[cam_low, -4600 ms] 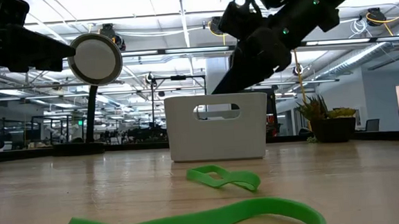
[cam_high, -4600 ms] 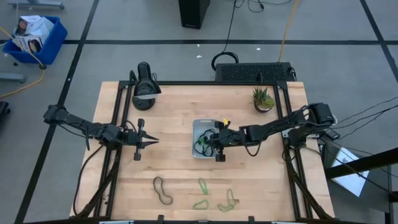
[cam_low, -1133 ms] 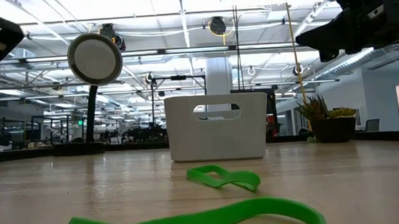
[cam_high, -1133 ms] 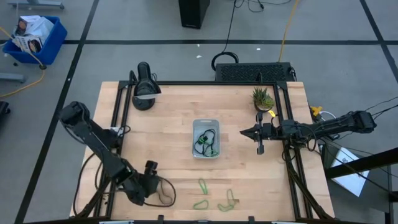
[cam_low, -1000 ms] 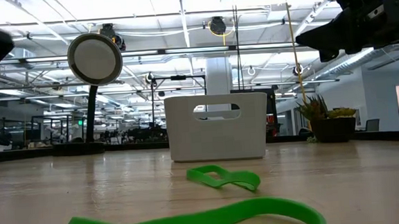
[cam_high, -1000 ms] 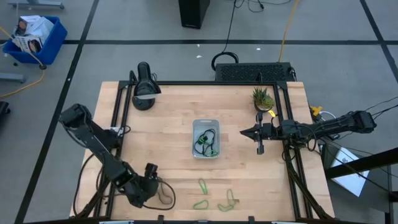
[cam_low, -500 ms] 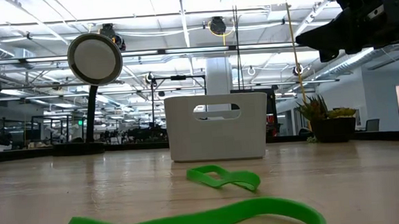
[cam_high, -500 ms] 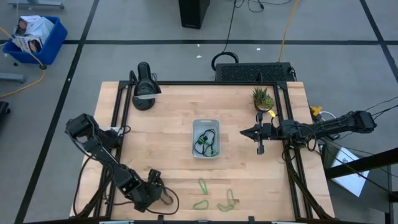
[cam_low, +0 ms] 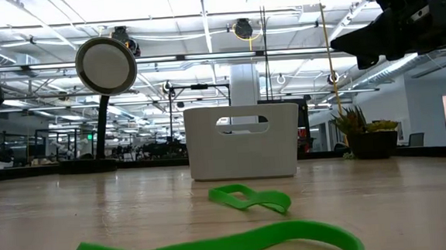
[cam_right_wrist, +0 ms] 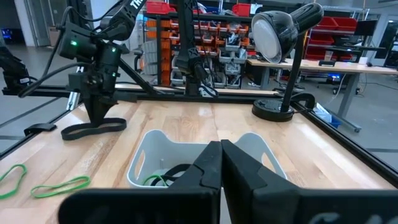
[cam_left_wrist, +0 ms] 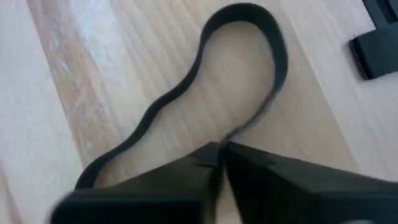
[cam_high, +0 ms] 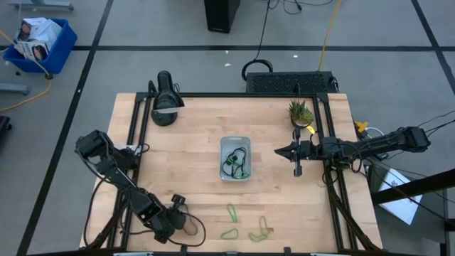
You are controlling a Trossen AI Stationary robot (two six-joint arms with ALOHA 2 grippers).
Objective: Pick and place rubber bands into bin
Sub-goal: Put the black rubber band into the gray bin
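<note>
- Dark brown, the rubber band [cam_left_wrist: 245, 68] lies looped on the wooden table [cam_high: 199, 149], and we see the left gripper [cam_high: 173, 217] pinching it at the near-left edge.
- We find the right gripper [cam_high: 290, 152], jaws closed and empty, right of the bin [cam_high: 234, 158].
- Green bands [cam_high: 245, 226] lie near the front edge.
</note>
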